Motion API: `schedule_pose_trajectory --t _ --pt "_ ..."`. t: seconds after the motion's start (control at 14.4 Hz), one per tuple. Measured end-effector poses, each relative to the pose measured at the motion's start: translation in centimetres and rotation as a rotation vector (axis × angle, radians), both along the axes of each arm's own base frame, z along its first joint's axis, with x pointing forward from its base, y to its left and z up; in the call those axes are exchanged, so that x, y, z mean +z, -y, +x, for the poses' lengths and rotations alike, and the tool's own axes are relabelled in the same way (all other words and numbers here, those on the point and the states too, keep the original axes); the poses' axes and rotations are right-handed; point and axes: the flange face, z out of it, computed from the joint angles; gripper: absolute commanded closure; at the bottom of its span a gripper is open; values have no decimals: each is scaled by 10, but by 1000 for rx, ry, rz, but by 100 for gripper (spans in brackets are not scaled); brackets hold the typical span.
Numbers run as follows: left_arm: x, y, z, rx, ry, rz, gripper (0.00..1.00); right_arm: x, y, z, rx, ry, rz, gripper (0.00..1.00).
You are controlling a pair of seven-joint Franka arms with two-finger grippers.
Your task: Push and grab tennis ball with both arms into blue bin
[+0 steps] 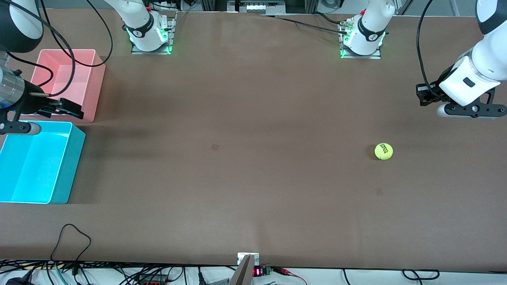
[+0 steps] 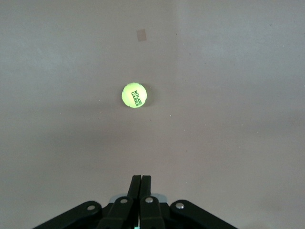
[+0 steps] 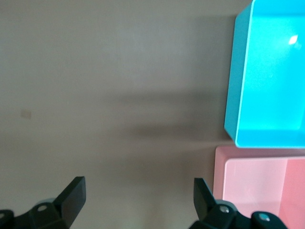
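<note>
The yellow-green tennis ball (image 1: 383,151) lies on the brown table toward the left arm's end. It also shows in the left wrist view (image 2: 134,95), apart from the fingers. My left gripper (image 1: 420,95) is shut and empty, up in the air over the table near that end; its own view shows the jaws pressed together (image 2: 140,178). The blue bin (image 1: 73,166) stands empty at the right arm's end and shows in the right wrist view (image 3: 232,71). My right gripper (image 1: 73,109) is open and empty, over the pink bin's near wall; its own view shows the jaws wide apart (image 3: 139,188).
A pink bin (image 1: 95,87), also in the right wrist view (image 3: 219,181), stands beside the blue bin, farther from the front camera. Cables run along the table's near edge (image 1: 71,237). Broad bare tabletop lies between the ball and the bins.
</note>
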Motion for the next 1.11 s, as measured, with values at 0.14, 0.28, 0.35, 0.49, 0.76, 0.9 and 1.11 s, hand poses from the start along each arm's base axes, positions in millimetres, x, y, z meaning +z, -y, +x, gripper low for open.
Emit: schedule_pose_trajectory --t 0.14,0.28,0.35,0.49,0.76,0.9,1.11 --pt "-3 1 -1 -12 -19 0 91 -13 -13 -1 27 -48 0 0" --pt "-12 2 -2 -92 -62 -10 100 -28 -24 -1 46 -100 -2 0" --pt "-21 3 0 -153 -88 -20 100 -33 -27 -1 49 -116 -3 0" --pt "-43 2 7 -251 -141 -40 100 -38 -26 -3 48 -142 -4 0" --pt "-99 -9 28 -484 -231 -64 100 -56 -26 -12 48 -190 -6 0" --pt "-122 -18 40 -625 -248 -34 100 -61 -26 -16 48 -176 -5 0" --pt "-159 -34 49 -824 -231 -46 100 -79 -27 -31 53 -109 -3 0"
